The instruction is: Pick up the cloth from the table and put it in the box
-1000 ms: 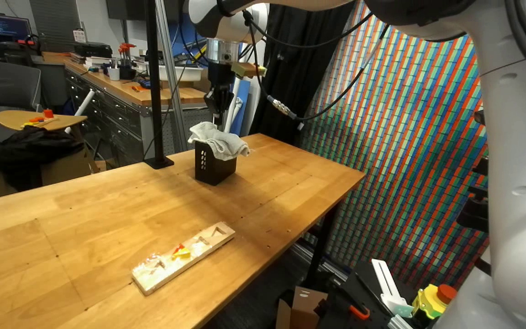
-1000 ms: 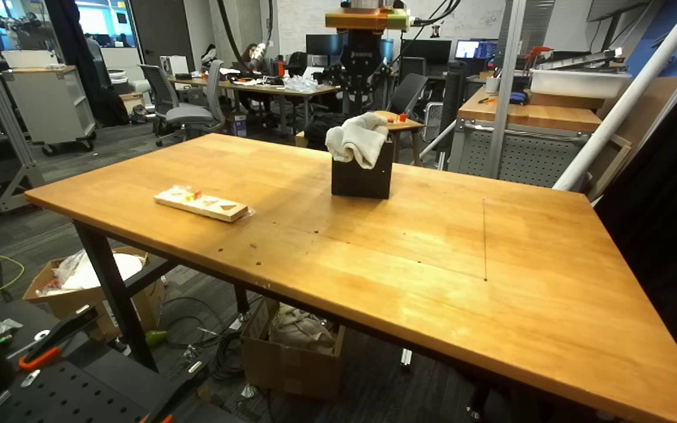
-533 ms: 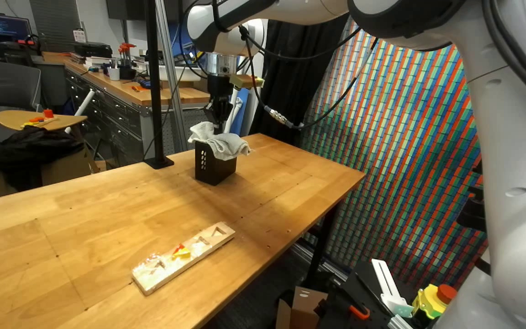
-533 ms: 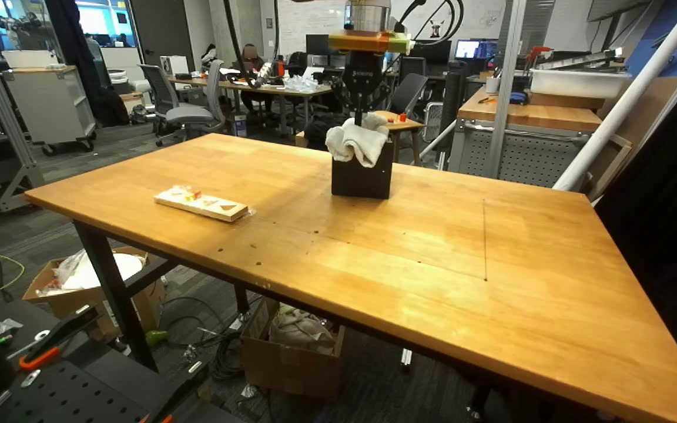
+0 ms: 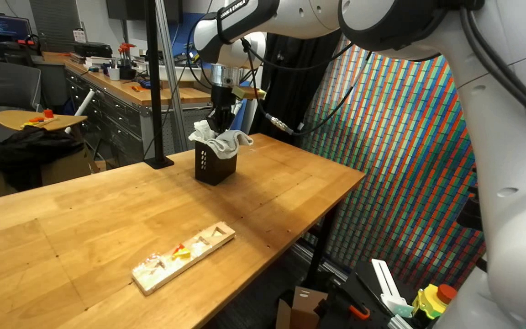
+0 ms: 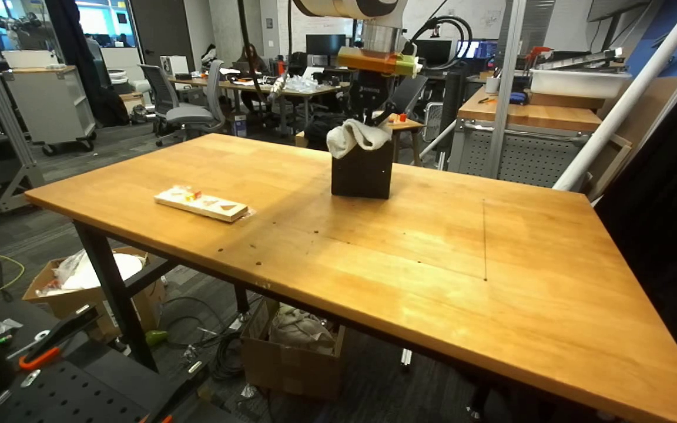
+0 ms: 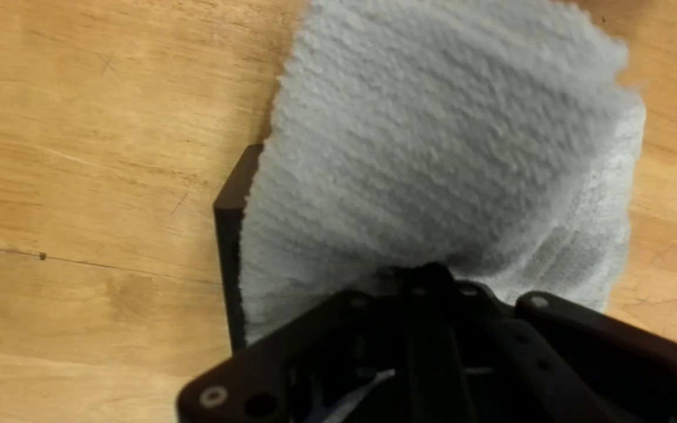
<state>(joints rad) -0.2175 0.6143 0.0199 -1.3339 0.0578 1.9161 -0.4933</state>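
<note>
A light grey cloth [image 5: 227, 143] lies bunched over the mouth of a small black box [image 5: 212, 168] on the table. In both exterior views its edges hang over the rim, and it also shows in an exterior view [image 6: 355, 138] above the box's side [image 6: 362, 176]. My gripper [image 5: 220, 130] points down into the middle of the cloth over the box. In the wrist view the gripper [image 7: 426, 271] has its fingers together, pressed against the cloth [image 7: 421, 129]. The fingertips are sunk in the folds. One box edge [image 7: 233, 247] shows beside the cloth; the box's inside is hidden.
A wooden shape board [image 5: 183, 258] with a red and yellow piece lies on the table [image 5: 121, 201]. A black post [image 5: 155, 91] stands at the table's edge near the box. A cardboard box [image 6: 294, 358] is on the floor under the table.
My gripper has come down from above the cloth into it and tilted a little. The cloth's middle has sunk and its hanging front edge has drawn up. The box has not moved.
</note>
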